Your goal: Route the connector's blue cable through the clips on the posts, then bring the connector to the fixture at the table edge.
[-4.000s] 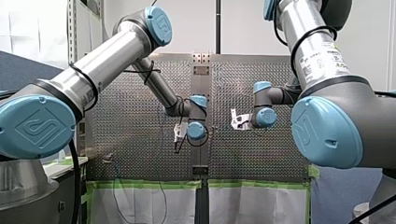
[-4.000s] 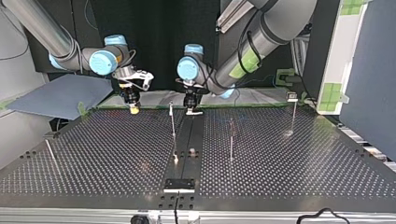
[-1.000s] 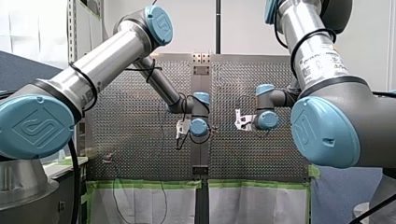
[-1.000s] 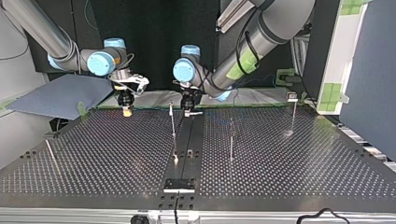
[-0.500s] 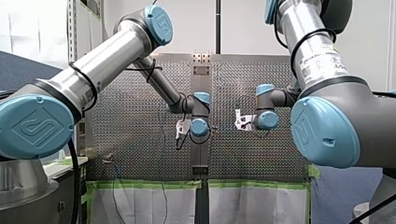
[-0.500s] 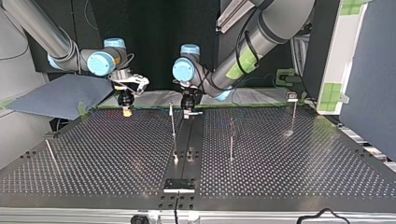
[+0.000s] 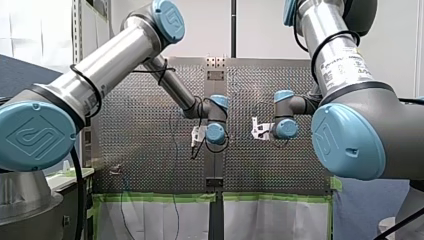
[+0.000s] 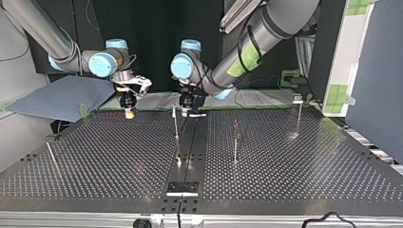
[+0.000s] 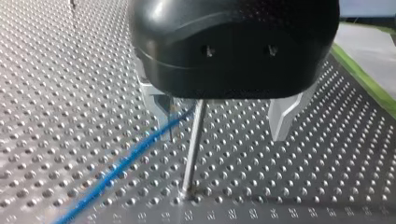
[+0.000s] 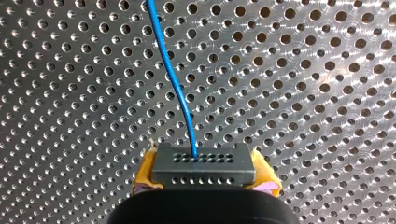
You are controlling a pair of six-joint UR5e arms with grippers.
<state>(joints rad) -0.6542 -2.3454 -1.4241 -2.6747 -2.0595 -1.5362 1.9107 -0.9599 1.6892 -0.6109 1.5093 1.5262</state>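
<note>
In the right wrist view my right gripper [image 10: 203, 181] is shut on the black connector [image 10: 203, 163], yellow pads [image 10: 144, 176] on both its sides. The blue cable [image 10: 172, 70] runs from the connector out over the perforated table. My left gripper [image 9: 222, 128] is open, and its metal fingers [image 9: 284, 116] straddle a thin metal post [image 9: 192, 144]. The cable [image 9: 123, 163] runs in past one finger to the post's top, which is hidden under the housing. In the top view my right gripper [image 8: 127, 111] hangs at the back left and my left gripper [image 8: 187, 111] beside the middle post [image 8: 176, 124].
More thin posts stand at the top view's middle right [image 8: 235, 142], far right [image 8: 299, 118] and near left [image 8: 50, 154]. The black fixture [image 8: 182, 188] sits at the table's near edge. A grey board [image 8: 57, 97] lies off the back left corner.
My left arm has shifted toward the top view's left, closer to the middle post. The right arm has moved too.
</note>
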